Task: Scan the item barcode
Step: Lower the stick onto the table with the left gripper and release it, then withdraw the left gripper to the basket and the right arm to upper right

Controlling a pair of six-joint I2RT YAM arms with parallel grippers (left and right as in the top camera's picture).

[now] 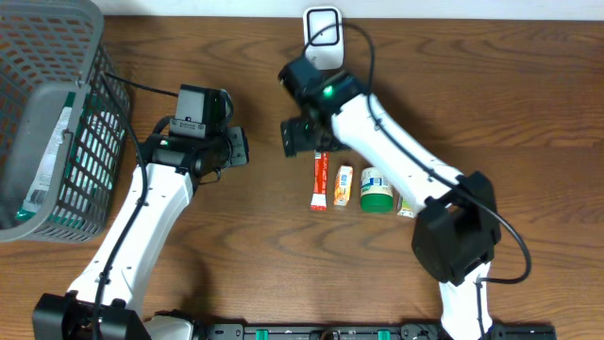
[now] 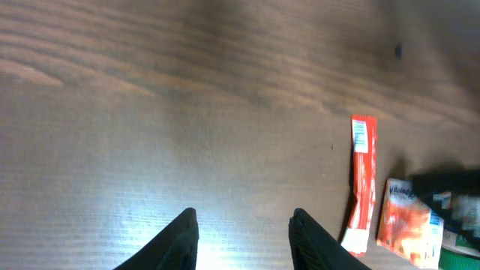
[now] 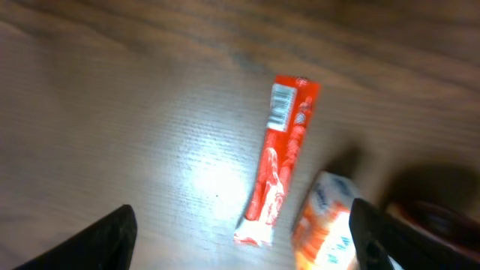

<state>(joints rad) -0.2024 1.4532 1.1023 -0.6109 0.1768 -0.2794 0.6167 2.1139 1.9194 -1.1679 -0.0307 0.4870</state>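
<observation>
Bench of brown wood grain (image 1: 264, 274) carries everything. Grey mesh plastic basket (image 1: 52, 92) sits at 9 o'clock. Right gripper (image 3: 244, 240) hovers over the sachet, fingers spread wide, empty. Left gripper (image 2: 244, 244) hangs beside it, fingers parted, gripping nothing. White rounded scanner (image 1: 321, 24) stands at 12 o'clock. Red foil stick sachet (image 3: 279, 157) lies flat near centre, at the 9 o'clock end of a row of 4 items, barcode (image 3: 282, 105) upward. It is probably light, floppy and slick, so pinch mid-length, clear of the barcode.

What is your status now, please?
Left fingers open, right fingers open, both empty. Red stick packet flat on table, barcode up. Nothing covers it.
</observation>
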